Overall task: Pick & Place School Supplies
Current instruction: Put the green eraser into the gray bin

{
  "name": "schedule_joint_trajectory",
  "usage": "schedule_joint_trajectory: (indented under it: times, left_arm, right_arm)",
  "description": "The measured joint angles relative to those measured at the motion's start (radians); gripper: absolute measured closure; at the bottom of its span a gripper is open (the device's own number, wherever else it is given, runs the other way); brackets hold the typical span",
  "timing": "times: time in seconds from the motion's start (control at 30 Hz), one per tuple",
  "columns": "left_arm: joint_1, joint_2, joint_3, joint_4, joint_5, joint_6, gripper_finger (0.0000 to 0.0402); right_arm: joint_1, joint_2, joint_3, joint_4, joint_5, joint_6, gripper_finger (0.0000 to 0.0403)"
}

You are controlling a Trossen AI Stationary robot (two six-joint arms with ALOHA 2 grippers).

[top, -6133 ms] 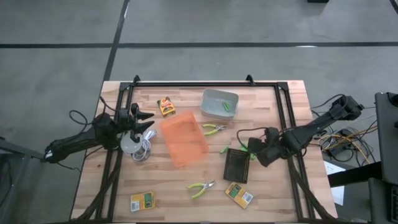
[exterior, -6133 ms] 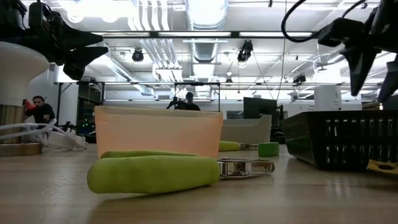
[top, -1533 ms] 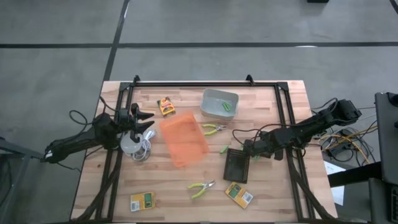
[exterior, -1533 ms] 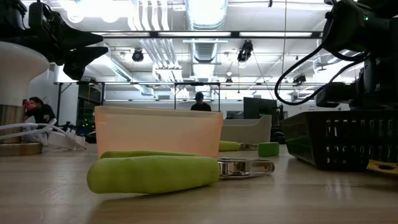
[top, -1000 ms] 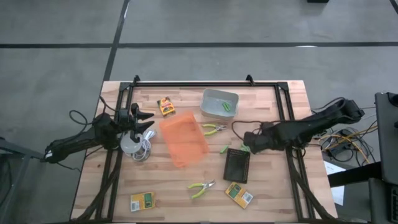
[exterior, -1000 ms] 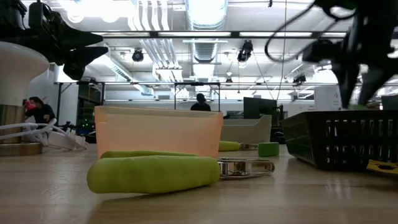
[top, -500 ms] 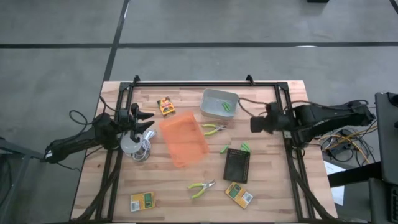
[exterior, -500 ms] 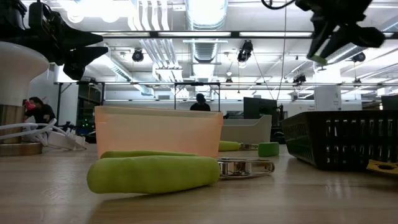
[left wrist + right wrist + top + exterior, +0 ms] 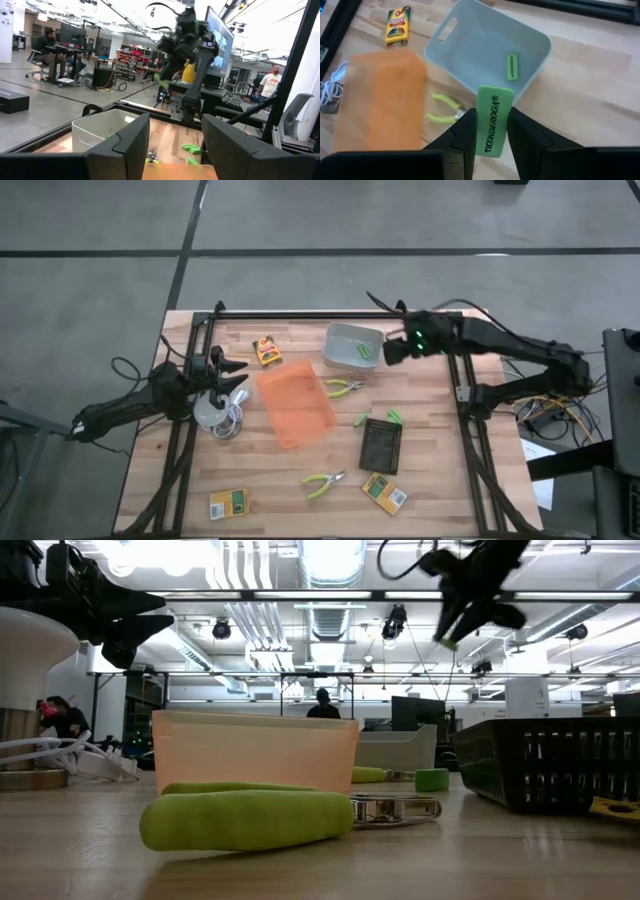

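Right wrist view: right gripper (image 9: 489, 131) clamped on green eraser (image 9: 491, 120), held over grey bin (image 9: 352, 346) at upper centre of high view, w/ another green piece (image 9: 512, 67) inside. Left gripper (image 9: 236, 373) part open, empty, mid-left by white round thing (image 9: 209, 411).

Green Ticonderoga eraser (image 9: 491, 120) held upright above grey bin (image 9: 470, 42), another eraser (image 9: 512, 67) lying inside

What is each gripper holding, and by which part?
Right gripper pinches a green eraser by its lower end, near the grey bin. Left gripper holds nothing.
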Motion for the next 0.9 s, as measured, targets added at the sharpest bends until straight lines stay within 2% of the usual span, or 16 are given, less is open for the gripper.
schedule_joint_trajectory:
  times: [0.1, 0.2, 0.6, 0.9]
  left_arm:
    - [0.000, 0.000, 0.000, 0.000, 0.000, 0.000, 0.0213]
    - [0.000, 0.000, 0.000, 0.000, 0.000, 0.000, 0.0214]
    - [0.000, 0.000, 0.000, 0.000, 0.000, 0.000, 0.0213]
    - [0.000, 0.000, 0.000, -0.001, 0.000, 0.000, 0.0213]
  right_arm:
    - [-0.069, 0.094, 0.041, 0.046, -0.065, -0.055, 0.0309]
    - [-0.112, 0.191, 0.090, 0.083, -0.083, -0.100, 0.0309]
    - [-0.197, 0.575, 0.334, 0.063, -0.161, -0.158, 0.0309]
    - [-0.229, 0.688, 0.343, 0.058, -0.241, -0.166, 0.0309]
